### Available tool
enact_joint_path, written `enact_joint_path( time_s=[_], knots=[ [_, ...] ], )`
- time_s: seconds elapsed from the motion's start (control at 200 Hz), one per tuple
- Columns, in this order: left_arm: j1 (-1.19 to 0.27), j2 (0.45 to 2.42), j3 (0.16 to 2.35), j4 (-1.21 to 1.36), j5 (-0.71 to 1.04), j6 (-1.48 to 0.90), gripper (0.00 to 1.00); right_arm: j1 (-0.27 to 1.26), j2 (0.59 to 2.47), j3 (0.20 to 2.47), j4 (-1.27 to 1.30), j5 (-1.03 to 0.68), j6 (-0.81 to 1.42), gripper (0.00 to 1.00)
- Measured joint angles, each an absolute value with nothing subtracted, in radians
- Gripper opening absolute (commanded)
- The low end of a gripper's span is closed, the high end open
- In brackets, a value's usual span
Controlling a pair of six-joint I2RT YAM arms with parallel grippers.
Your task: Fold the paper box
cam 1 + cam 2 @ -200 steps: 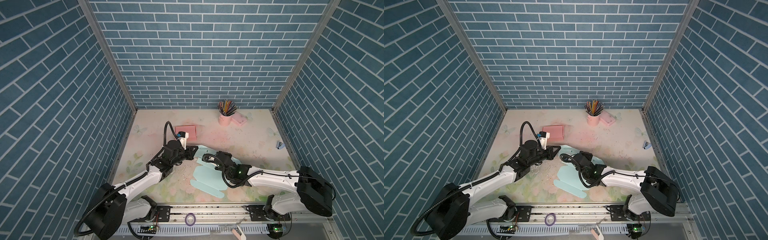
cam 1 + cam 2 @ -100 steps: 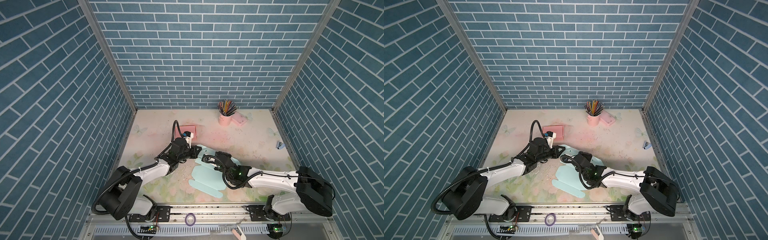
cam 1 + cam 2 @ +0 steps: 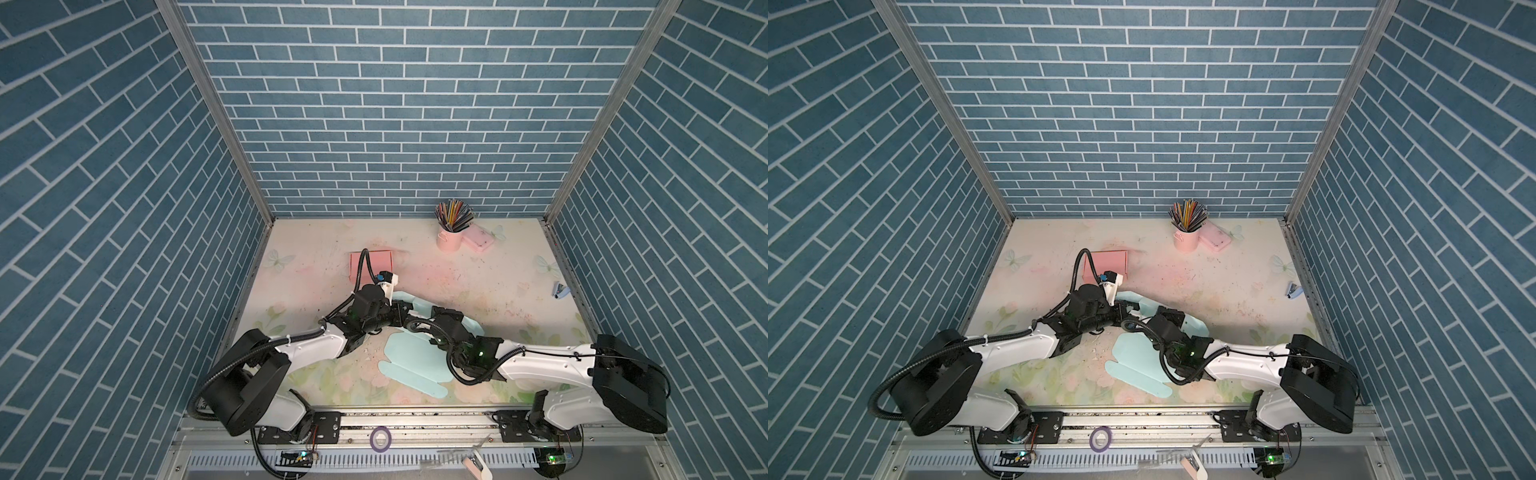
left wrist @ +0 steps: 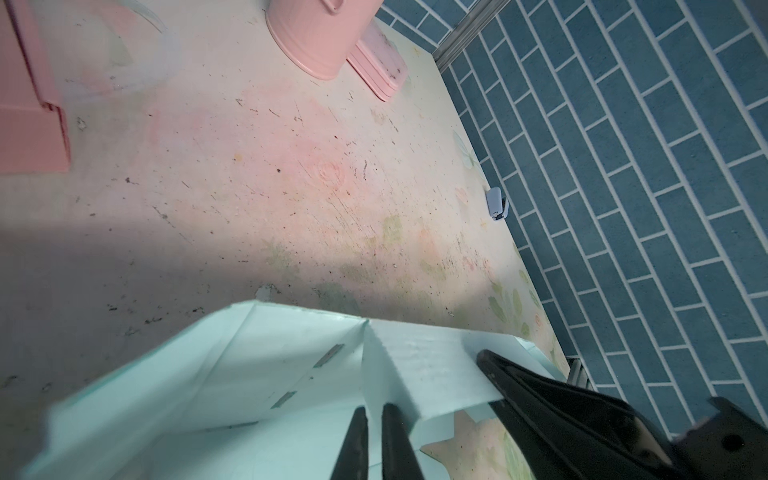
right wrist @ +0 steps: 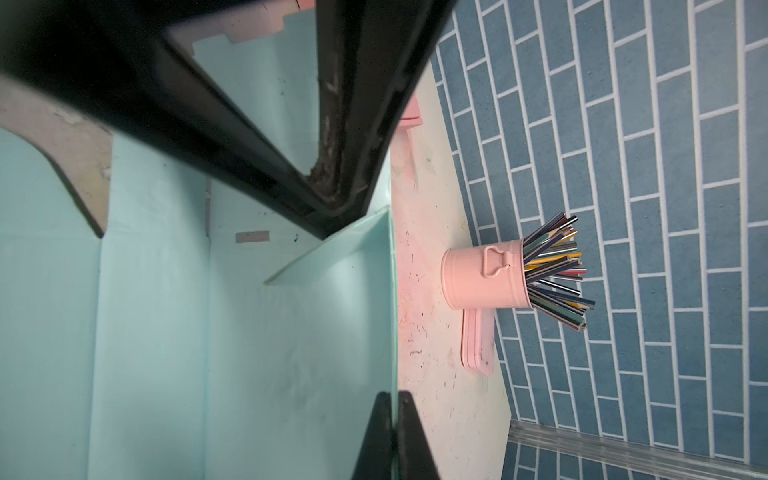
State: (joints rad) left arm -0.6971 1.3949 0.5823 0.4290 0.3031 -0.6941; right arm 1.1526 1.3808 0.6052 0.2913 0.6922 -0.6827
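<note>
The paper box is a pale teal cardboard blank lying partly folded in the middle of the table, seen in both top views. At its far edge, panels stand up from the flat part. My left gripper sits at that far edge. In the left wrist view its fingers stand almost together around a raised fold of the box. My right gripper is just to its right. In the right wrist view it is shut on the thin edge of an upright wall.
A pink cup of coloured pencils and a pink case stand at the back right. A folded pink box lies behind my left wrist. A small blue stapler sits by the right wall. Brick walls enclose three sides.
My left arm has swung and reached right, bringing its gripper to the box's far edge beside the right gripper. The right arm has held its grip in place.
</note>
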Motion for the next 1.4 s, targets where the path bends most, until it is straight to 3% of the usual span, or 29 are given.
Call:
enact_joint_path(
  time_s=[0.155,0.605,1.01,1.4],
  knots=[
    [-0.638,1.232,0.515,0.398,0.312,-0.676,0.14,1.177,1.374,0.603,0.327,0.694,-0.705,0.00],
    [-0.276,0.847,0.304,0.199,0.404,-0.651,0.11,1.208,1.288,0.515,0.428,0.689,-0.742,0.00],
    [-0.242,1.132,0.242,0.410,0.519,-0.653,0.11,1.205,1.180,0.487,0.453,0.639,-0.738,0.00],
    [-0.347,1.331,0.224,0.694,0.534,-0.683,0.11,1.202,1.178,0.481,0.458,0.624,-0.737,0.00]
  ],
)
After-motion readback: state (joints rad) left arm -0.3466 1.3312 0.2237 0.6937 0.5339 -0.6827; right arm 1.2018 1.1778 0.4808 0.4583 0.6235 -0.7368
